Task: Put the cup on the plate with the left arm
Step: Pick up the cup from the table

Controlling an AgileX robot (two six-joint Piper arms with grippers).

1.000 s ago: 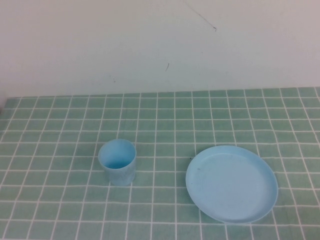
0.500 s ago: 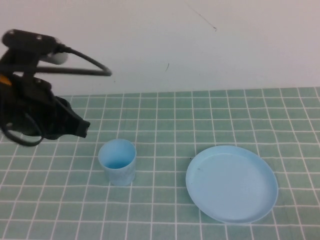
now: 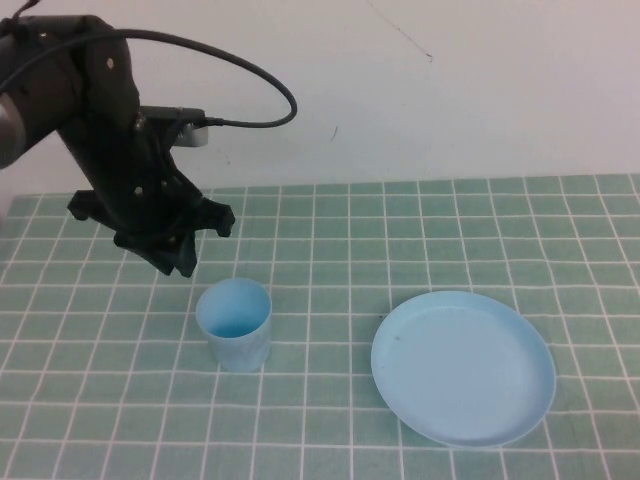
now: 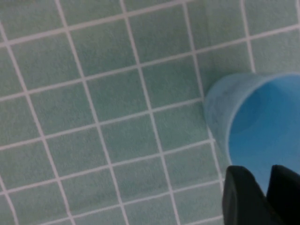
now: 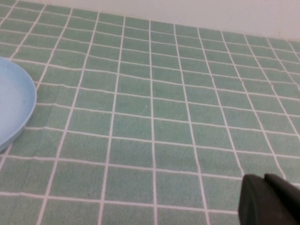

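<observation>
Left gripper (image 3: 180,262) nearly closed, empty, above-left of cup (image 3: 236,324); right gripper (image 5: 269,199) closed

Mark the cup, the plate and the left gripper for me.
cup (image 3: 236,338), high view, on its outer wall.
plate (image 3: 463,368), high view, on its bare floor.
left gripper (image 3: 172,258), high view, at its tips behind the cup.
</observation>
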